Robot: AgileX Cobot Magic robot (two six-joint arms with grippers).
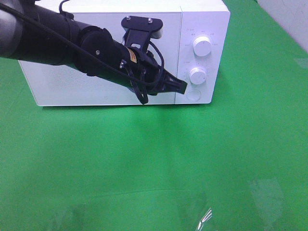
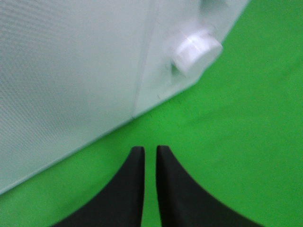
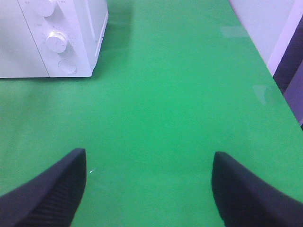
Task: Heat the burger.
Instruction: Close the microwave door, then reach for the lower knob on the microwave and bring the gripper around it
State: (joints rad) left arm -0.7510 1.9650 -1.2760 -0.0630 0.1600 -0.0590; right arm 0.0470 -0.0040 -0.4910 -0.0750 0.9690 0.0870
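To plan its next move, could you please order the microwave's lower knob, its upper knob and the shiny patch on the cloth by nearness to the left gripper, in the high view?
From the left gripper:
1. Lower knob, just right of the jaws.
2. Upper knob, directly above the first.
3. Shiny patch, far off at the front right.
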